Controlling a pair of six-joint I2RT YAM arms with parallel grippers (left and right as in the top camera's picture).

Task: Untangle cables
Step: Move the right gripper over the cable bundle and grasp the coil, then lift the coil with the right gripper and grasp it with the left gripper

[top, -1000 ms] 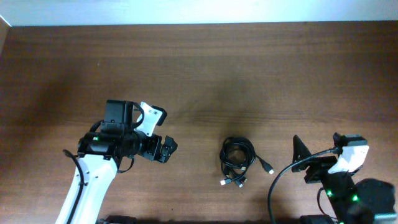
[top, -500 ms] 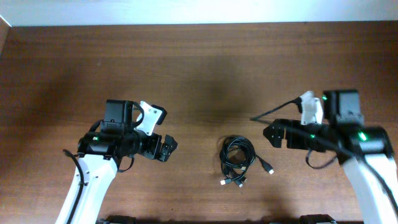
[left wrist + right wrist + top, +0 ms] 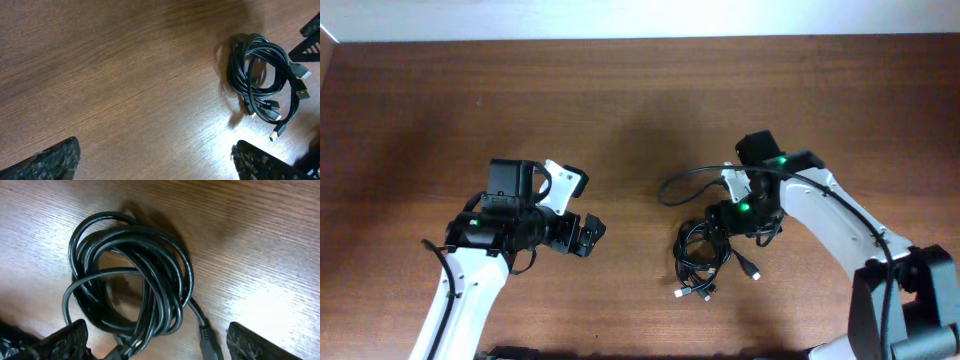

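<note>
The cables (image 3: 701,262) lie as one tangled black coil on the wooden table, with plug ends trailing toward the front. My right gripper (image 3: 724,224) hovers over the coil's upper right edge. In the right wrist view the cables (image 3: 131,277) fill the frame, and the right gripper (image 3: 157,347) stands open, its fingers (image 3: 260,342) straddling the coil's near strands and a plug. My left gripper (image 3: 586,237) is open to the left of the coil, well apart from it. The left wrist view shows the cables (image 3: 264,80) at upper right, and the left gripper (image 3: 155,165) holds nothing.
A thicker black cable (image 3: 692,177) wired to the right arm loops out just above the coil. The table's far edge (image 3: 640,38) runs along the top.
My right arm has swung in from the front right corner, first to the right of the coil, now directly over it. The left arm and the coil have not moved.
</note>
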